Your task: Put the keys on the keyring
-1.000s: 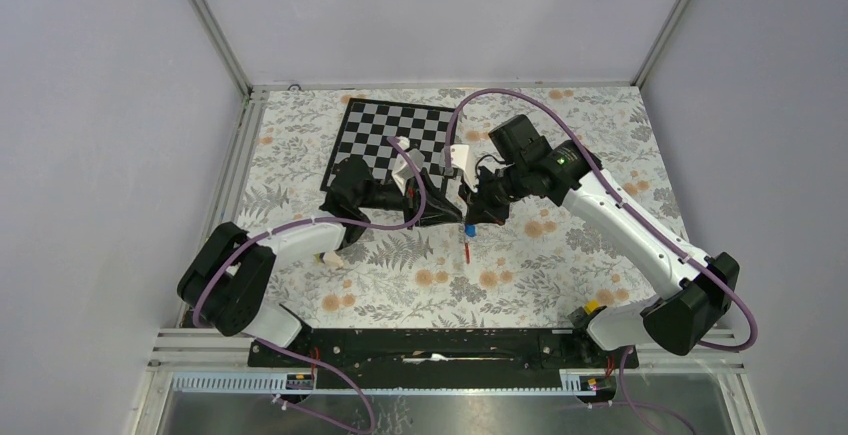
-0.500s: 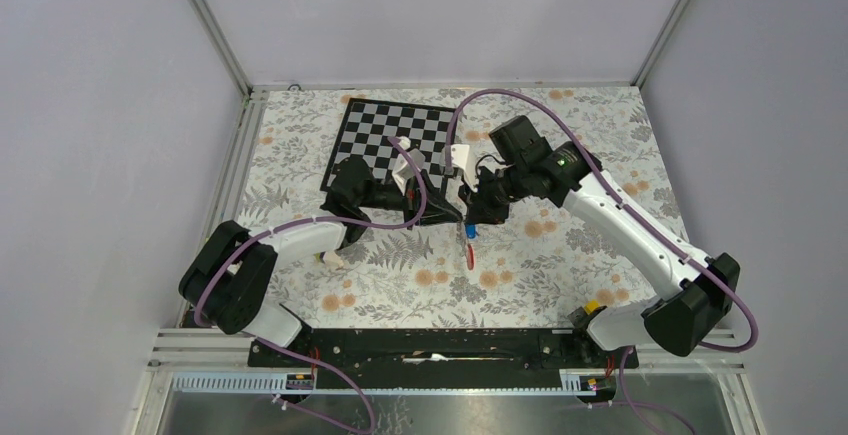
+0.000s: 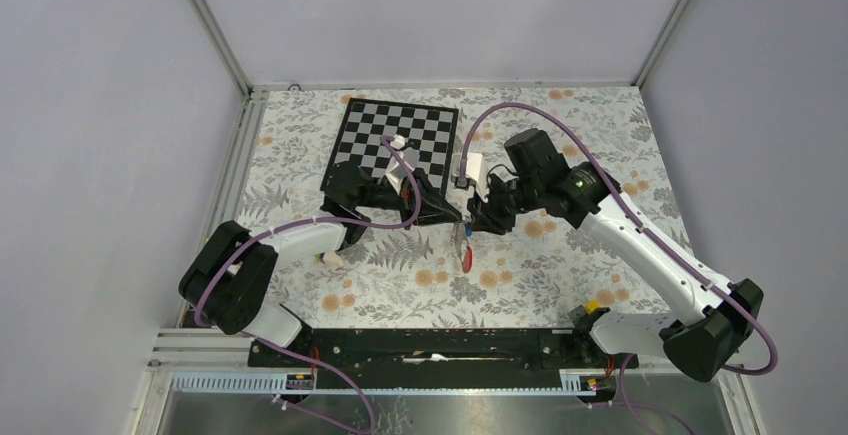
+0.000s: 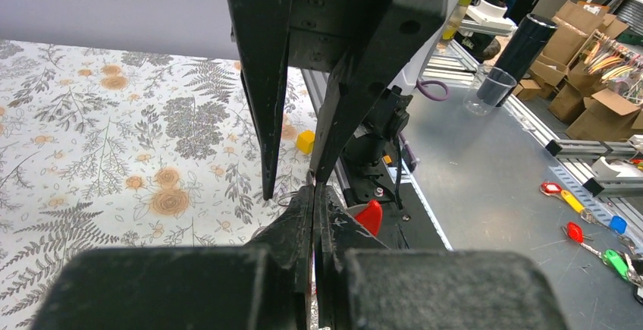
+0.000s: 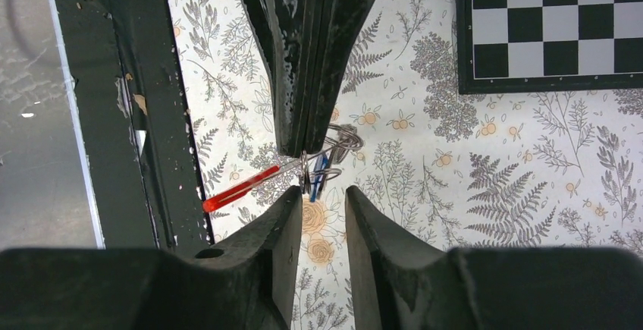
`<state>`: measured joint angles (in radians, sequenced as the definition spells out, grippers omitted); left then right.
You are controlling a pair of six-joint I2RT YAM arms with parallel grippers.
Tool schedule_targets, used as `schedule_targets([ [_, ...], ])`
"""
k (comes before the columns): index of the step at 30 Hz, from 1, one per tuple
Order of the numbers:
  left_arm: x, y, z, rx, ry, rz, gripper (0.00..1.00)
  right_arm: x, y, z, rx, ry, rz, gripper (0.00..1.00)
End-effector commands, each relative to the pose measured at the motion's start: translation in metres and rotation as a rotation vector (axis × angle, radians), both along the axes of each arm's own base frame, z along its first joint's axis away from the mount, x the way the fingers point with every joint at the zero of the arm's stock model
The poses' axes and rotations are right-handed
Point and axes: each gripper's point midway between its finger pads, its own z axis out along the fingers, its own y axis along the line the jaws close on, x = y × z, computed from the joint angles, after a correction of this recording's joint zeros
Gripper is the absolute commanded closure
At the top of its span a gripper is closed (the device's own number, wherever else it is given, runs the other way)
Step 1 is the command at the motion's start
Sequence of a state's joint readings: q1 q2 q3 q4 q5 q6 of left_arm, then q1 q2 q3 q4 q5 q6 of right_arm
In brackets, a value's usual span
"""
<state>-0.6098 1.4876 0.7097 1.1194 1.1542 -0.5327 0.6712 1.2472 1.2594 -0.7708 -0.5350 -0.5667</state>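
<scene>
The floral table (image 3: pixel 560 265) spreads under both my arms. The checkerboard (image 3: pixel 395 135) lies flat on it, beyond my left gripper (image 5: pixel 302 148) on the side away from my bases. The black base rail (image 5: pixel 129 102) runs along the near edge, behind both my hands.

My two grippers meet almost tip to tip over the middle of the table. My left gripper is clenched, its fingers pressed flat together, and it pinches the keyring (image 5: pixel 241 188) right at the tips. The red strap slants out from them toward the base rail. A grey wire loop pokes out on the other side of the tips, toward the checkerboard.

My right gripper (image 5: pixel 322 195) faces the left one head-on with its fingers spread, grasping nothing. Its tips stand just short of my left fingertips, one to either side of their line, and touch neither them nor the keyring.

A small yellow block (image 4: pixel 305 142) sits on the table well behind my right gripper, out toward that arm's base.

The key (image 5: pixel 318 182) is just off my left tips, at the mouth of my spread right fingers. Its blue tag is seen edge-on against the wire loop. I cannot tell whether it is threaded on the loop or only touching it.
</scene>
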Motion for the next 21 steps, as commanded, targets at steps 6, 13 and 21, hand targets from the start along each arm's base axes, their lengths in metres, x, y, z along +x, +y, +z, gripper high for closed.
schedule_targets([
  [6,-0.0082,0.0047,0.0221,-0.075,-0.076,-0.021,1.00,-0.0019,0.0053,0.0001,0.059,-0.028,0.035,0.68],
  [13,-0.0071,0.0059,0.0234,-0.087,-0.071,-0.013,1.00,-0.0045,0.0085,0.0003,0.090,-0.019,0.048,0.82],
  [21,-0.0054,0.0068,0.0223,-0.100,-0.069,0.002,1.00,-0.0075,0.0109,-0.0001,0.127,0.001,0.057,0.99],
])
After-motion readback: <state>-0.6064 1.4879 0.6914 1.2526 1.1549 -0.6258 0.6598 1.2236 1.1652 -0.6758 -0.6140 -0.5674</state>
